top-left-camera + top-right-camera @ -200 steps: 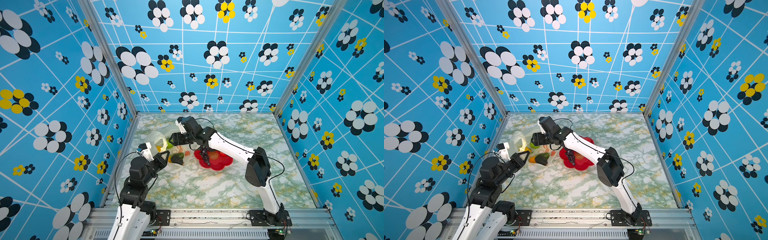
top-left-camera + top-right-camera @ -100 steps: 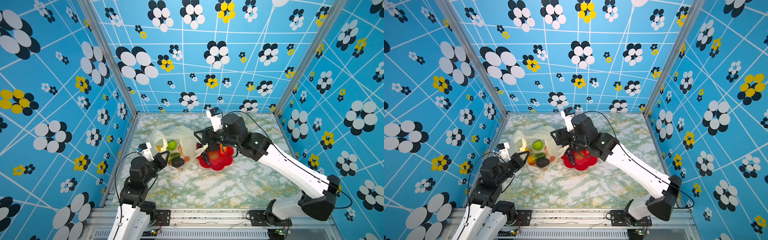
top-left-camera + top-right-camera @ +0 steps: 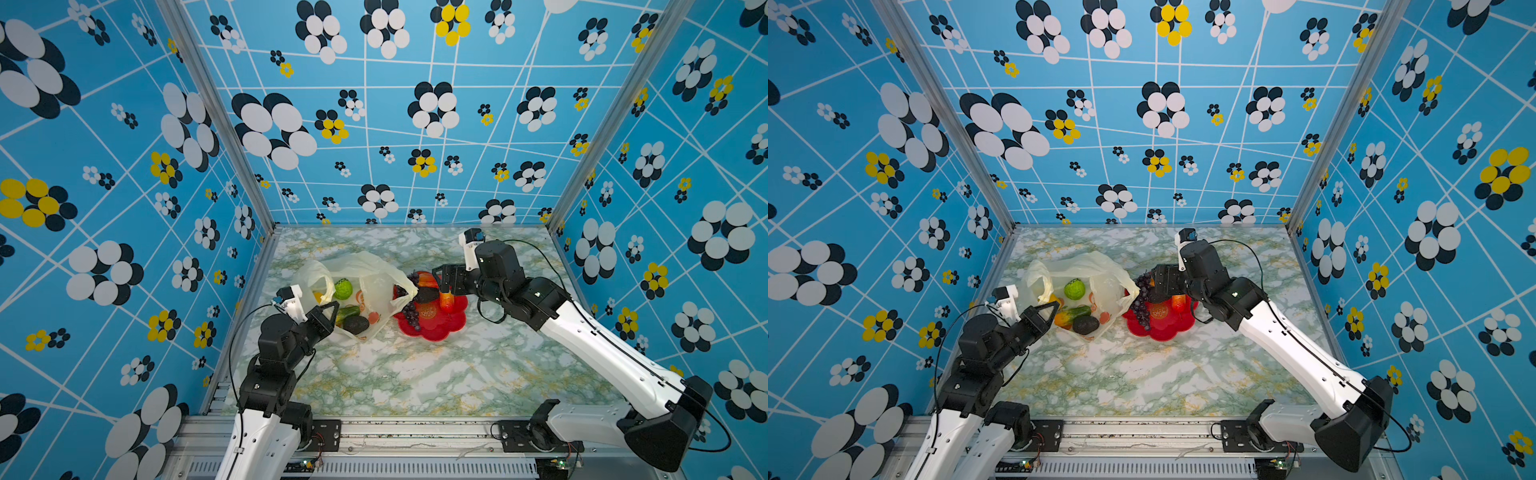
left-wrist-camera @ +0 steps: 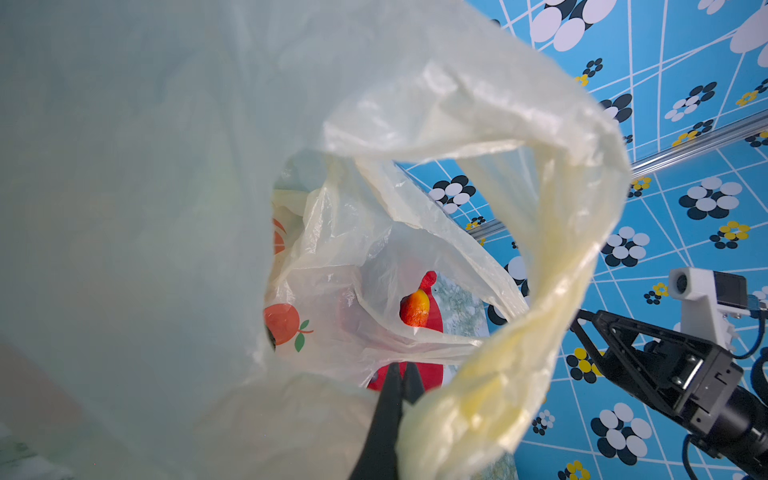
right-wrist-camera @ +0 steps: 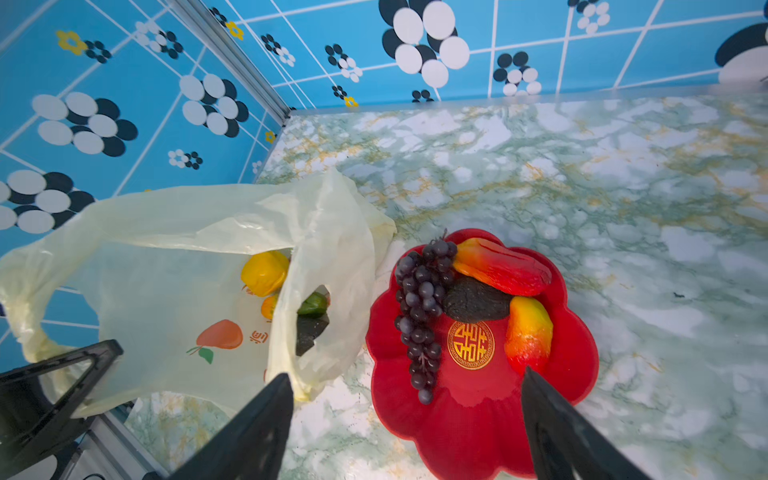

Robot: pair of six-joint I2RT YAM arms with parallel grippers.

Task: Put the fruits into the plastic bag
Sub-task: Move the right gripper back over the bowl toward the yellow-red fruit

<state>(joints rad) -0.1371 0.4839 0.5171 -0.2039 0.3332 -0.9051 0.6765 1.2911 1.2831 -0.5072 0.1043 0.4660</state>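
1. The fingers (image 5: 257, 424) of your right gripper (image 5: 405, 374) stand wide apart and empty above the red dish (image 5: 478, 440).
2. Your left gripper (image 4: 401, 369) is pinched shut on the plastic bag (image 3: 365, 266), on the side away from the dish.
3. On the dish lie grapes (image 5: 419, 307), an avocado (image 5: 473, 305) and two red-orange pieces (image 5: 503, 266).
4. The grapes lie ahead of the right fingers, on the dish's bag side, with their long axis pointing away from them. The right arm is nearer.

Both top views are looking down from high above my bases toward twelve o'clock, sharing the marble table (image 3: 415, 374). My left wrist camera is facing two o'clock, close inside the plastic bag (image 4: 457, 104); my right is facing nine o'clock, near the red dish (image 5: 478, 415) and bag.
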